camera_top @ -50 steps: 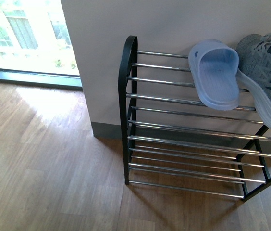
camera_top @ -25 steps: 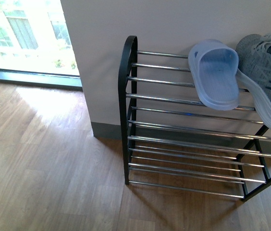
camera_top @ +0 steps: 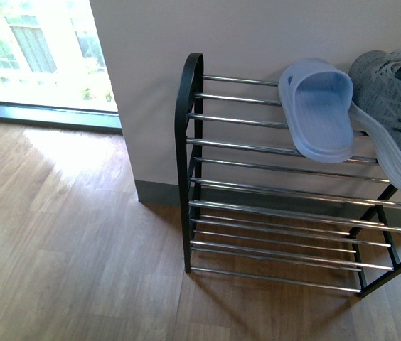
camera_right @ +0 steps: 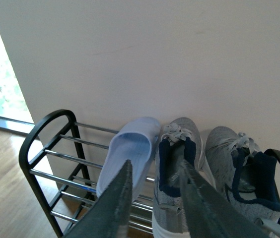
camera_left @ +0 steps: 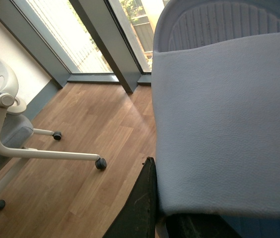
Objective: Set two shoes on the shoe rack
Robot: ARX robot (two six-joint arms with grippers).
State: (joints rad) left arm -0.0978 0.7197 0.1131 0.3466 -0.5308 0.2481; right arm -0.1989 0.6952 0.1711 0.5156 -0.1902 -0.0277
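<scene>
My left gripper point(camera_left: 160, 218) is clamping a pale blue slipper point(camera_left: 224, 124) away from the shoe rack point(camera_top: 188, 142), right gripper point(camera_right: 155, 198) closing and empty, and neither is near its racked twin point(camera_top: 318, 110).

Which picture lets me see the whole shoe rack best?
The right wrist view: the shoe rack shows both looped ends there. The front view shows its tiers well but cuts off one end. The left wrist view shows none of it.

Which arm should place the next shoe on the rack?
Left. Its gripper holds a light-blue slipper; the right gripper is closing and empty above the shoe rack.
</scene>
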